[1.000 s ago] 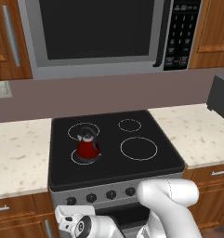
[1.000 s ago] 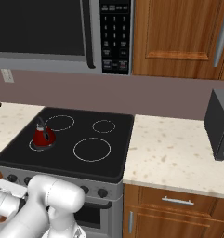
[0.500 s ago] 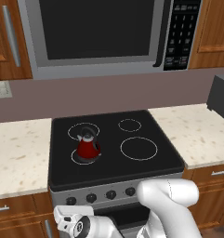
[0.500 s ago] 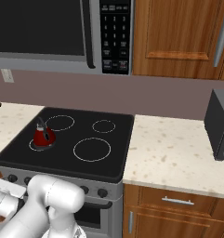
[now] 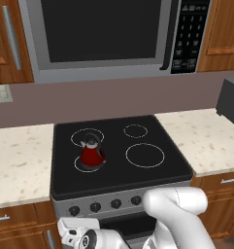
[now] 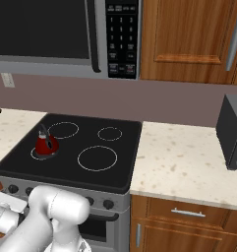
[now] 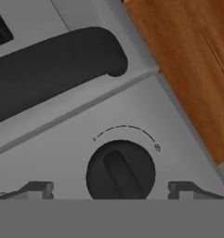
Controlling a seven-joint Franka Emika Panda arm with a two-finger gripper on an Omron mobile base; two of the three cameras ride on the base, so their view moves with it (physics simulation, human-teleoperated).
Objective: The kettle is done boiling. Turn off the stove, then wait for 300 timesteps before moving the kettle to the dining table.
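The red kettle stands upright on the front-left ring of the black stove. My hand hangs low in front of the stove's steel front, at its left end. In the hand view my gripper is open. Its fingertips stand wide on either side of a dark round knob, with a gap on both sides. The dark oven door handle runs beyond the knob. The dining table is out of view.
A steel microwave hangs over the stove. Speckled counters lie left and right. A dark boxy appliance stands at the far right. A wooden cabinet borders the stove beside the knob.
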